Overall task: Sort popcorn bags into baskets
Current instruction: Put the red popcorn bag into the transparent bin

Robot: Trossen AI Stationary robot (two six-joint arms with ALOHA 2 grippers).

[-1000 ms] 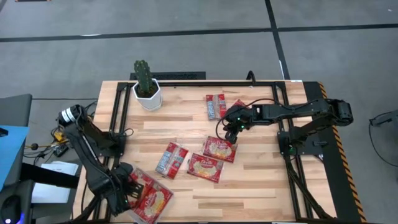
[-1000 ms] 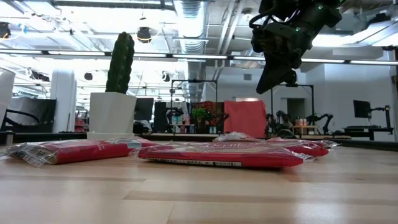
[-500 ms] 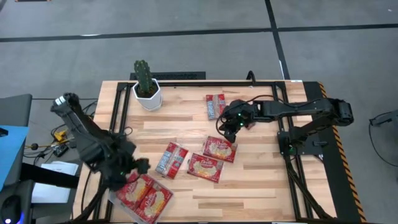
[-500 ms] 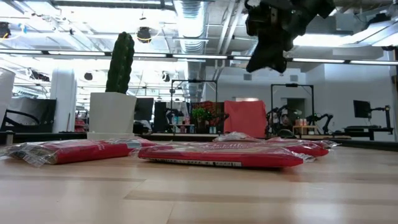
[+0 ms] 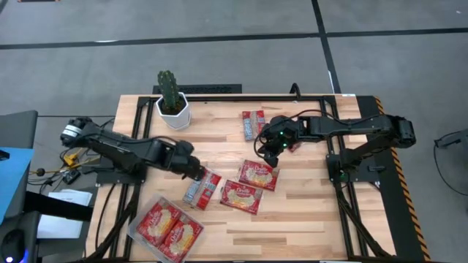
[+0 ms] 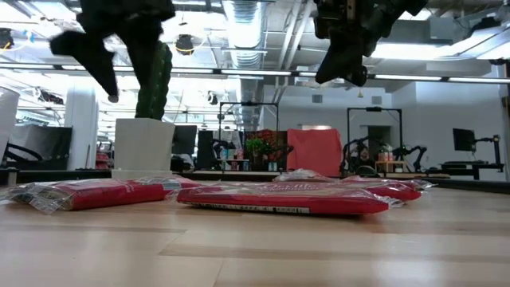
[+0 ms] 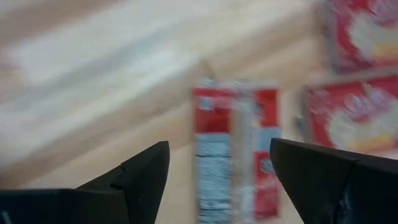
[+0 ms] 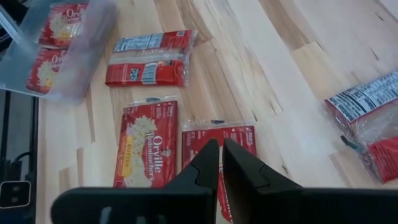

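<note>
Several red popcorn bags lie flat on the wooden table. One bag [image 5: 202,188] shows its grey-blue back; two [image 5: 257,174] [image 5: 241,196] lie face up beside it. Another bag [image 5: 254,124] lies toward the far edge. The clear tray [image 5: 139,232] sits at the near left corner with two bags [image 5: 167,228] side by side in it. My left gripper [image 5: 194,168] hovers open well above the grey-backed bag [image 7: 233,155]. My right gripper [image 5: 272,146] hangs shut above the face-up bags [image 8: 147,146], touching nothing.
A white pot with a cactus [image 5: 172,102] stands at the far left of the table. A black frame rail [image 5: 241,98] runs along the far edge. Bare wood lies along the near right part [image 5: 307,226].
My left arm has swung from the tray at the near left corner up and toward the table's middle, and now hangs over the grey-backed bag. The tray and its two bags stayed in place. My right gripper has risen a little.
</note>
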